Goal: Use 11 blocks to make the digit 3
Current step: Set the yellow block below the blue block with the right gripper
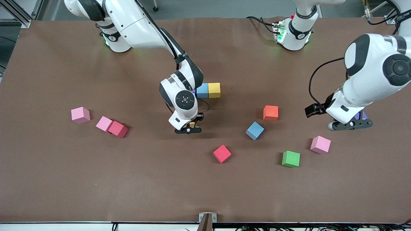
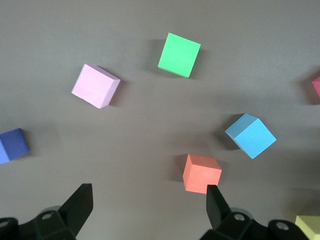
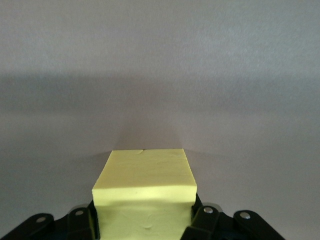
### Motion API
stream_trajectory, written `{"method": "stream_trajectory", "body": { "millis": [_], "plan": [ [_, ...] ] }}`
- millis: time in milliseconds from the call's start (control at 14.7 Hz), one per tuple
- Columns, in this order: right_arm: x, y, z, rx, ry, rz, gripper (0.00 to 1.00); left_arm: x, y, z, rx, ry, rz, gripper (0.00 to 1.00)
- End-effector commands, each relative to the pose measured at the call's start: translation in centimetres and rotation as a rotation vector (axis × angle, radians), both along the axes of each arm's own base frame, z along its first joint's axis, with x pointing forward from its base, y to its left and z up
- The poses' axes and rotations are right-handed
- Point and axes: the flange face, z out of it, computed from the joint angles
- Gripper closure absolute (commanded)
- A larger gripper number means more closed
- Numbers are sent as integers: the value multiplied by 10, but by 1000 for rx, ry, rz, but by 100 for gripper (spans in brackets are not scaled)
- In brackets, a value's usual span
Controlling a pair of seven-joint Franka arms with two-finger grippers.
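Observation:
My right gripper (image 1: 189,127) is shut on a yellow block (image 3: 145,192) over bare table, beside a short row of a partly hidden purple block (image 1: 193,92), a light blue block (image 1: 202,90) and a yellow block (image 1: 214,90). My left gripper (image 1: 350,124) is open and empty at the left arm's end (image 2: 149,206), next to a purple block (image 1: 362,114). Loose blocks on the table: orange (image 1: 270,113), light blue (image 1: 255,130), red (image 1: 222,153), green (image 1: 291,158), pink (image 1: 320,144). The left wrist view shows the orange (image 2: 201,173), light blue (image 2: 250,135), green (image 2: 179,55) and pink (image 2: 95,85) blocks.
Toward the right arm's end lie a pink block (image 1: 80,115), and another pink block (image 1: 104,124) touching a red block (image 1: 118,129). The brown table (image 1: 96,179) runs wide along the front edge, where a small bracket (image 1: 207,218) sits.

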Motion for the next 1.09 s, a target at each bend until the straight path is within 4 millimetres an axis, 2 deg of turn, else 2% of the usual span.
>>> {"method": "stream_trajectory", "body": {
  "millis": [0,409,1023],
  "plan": [
    [-30,-5,-23,-25,63,22,70,2,-7,-6,-19,0,21,0],
    [-46,-4,-28,-34,87,37,69,6,-9,-13,-20,-3,20,0],
    [-50,1,-19,-29,87,46,64,12,-15,-51,-15,41,16,0]
  ]
}}
